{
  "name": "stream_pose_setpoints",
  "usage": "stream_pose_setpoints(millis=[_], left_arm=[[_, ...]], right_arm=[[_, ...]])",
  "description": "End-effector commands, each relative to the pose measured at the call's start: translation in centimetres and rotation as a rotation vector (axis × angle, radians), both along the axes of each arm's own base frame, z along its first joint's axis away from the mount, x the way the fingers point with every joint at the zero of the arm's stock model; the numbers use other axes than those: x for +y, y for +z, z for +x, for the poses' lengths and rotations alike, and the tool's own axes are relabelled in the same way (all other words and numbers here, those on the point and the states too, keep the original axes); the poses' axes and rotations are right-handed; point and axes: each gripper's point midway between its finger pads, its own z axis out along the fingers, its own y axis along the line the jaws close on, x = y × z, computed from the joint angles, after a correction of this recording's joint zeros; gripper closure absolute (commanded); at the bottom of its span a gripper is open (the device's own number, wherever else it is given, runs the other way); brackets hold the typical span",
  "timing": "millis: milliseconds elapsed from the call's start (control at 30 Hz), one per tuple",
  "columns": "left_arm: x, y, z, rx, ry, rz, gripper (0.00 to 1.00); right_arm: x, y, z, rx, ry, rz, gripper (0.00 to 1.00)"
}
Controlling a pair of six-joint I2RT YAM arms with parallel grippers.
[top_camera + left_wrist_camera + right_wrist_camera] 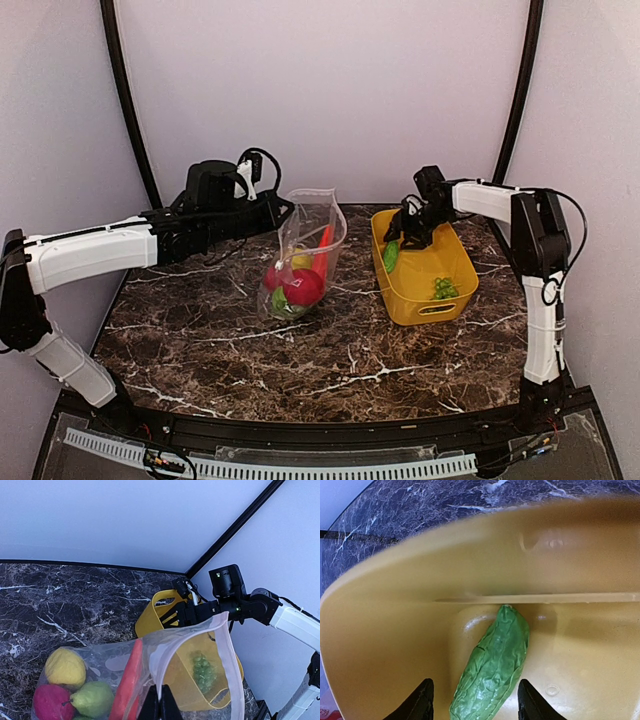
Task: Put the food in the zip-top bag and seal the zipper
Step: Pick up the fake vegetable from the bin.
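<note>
L hand (pixel 283 208) pinches the zip-top bag (pixel 312 215) by its mouth edge, bag upright on the desk (pixel 300 350) w/ a red round fruit (pixel 303 287), a yellow one (pixel 300 261) & a red pepper (pixel 322 250) inside. R hand (pixel 408 232) is down in the yellow basket (pixel 425 312), far-left corner, over the green cucumber (pixel 390 256). Green grapes (pixel 443 289) lie nearer the front.

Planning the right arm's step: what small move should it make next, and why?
Probably lower a little and close on the green cucumber: the right gripper stands open astride it in the yellow basket, while the left gripper holds the zip-top bag mouth-up, ready to receive it.
</note>
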Motion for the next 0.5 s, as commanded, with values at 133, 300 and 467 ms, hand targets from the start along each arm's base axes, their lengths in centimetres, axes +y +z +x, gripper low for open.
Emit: stream_pose_setpoints(millis=[133,300,467], left_arm=[[1.1,0.1,-0.3,-0.007,0.021,0.025,0.99],[1.4,0.2,-0.4,-0.009,0.028,0.032,0.99],[1.5,0.1,-0.5,-0.005,0.029,0.028,0.99]], right_arm=[[0.1,-2.5,0.2,0.062,-0.051,-0.075,0.50],[-0.3,-3.3,-0.1,0.079,-0.086,-0.133,0.53],[0.0,-3.9,-1.1,0.099,-0.100,-0.177,0.49]])
